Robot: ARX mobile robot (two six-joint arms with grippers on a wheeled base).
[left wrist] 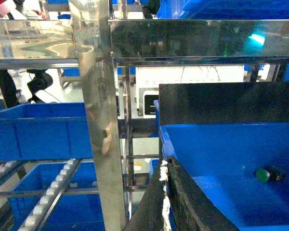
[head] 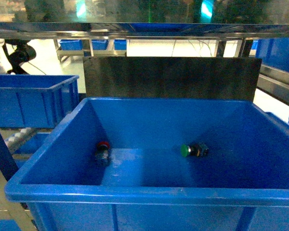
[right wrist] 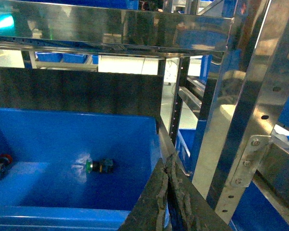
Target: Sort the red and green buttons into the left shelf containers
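A large blue bin (head: 149, 192) fills the head view, and both buttons lie on its floor, well apart: the red button (head: 102, 150) near the bin's left wall and the green button (head: 192, 150) on its side toward the bin's right wall. To the left of that bin, another blue bin (head: 31, 98) sits on the metal shelf (left wrist: 98, 120). A dark end effector tip shows at the bottom of each wrist view, left (left wrist: 166, 202) and right (right wrist: 166, 202), over the big bin's rim, each with fingers pressed together and holding nothing.
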